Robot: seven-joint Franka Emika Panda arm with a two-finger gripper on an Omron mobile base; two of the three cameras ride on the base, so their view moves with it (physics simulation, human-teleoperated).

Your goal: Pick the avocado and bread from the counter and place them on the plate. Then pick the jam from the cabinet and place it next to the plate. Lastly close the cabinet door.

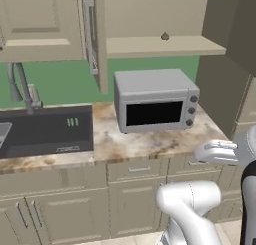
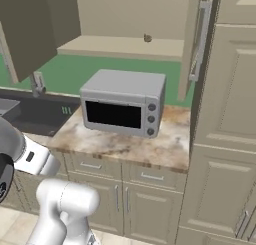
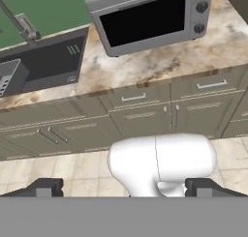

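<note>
Nearest to the hand camera, the gripper (image 3: 123, 188) is hanging low in front of the beige drawers, with its two dark finger tips (image 3: 44, 187) standing far apart at the two sides of the view. It is fully released, holding nothing and touching nothing.

I am taking the microwave (image 1: 156, 100) as landmark. It is sitting on the counter (image 1: 145, 141), and to its left the dark sink (image 1: 47, 130) with the faucet (image 1: 22, 86) is lying. Above the microwave, on the shelf of the open cabinet (image 1: 165, 45), the jam (image 1: 165, 36) is standing as a tiny brown object, well apart from the gripper. The cabinet door (image 1: 95, 34) is hanging open above and to the left of the microwave, with its silver handle turned to the room.

I am not finding the avocado, the bread or the plate on the stretch of counter around the microwave, so I judge the arm is not yet facing them.

What could go wrong: the arm is folded low, and when rising toward the shelf it could strike the microwave top or the edge of the open door. The jam is very small, so wide jaws coming slightly off centre could push it deeper or tip it over.
</note>
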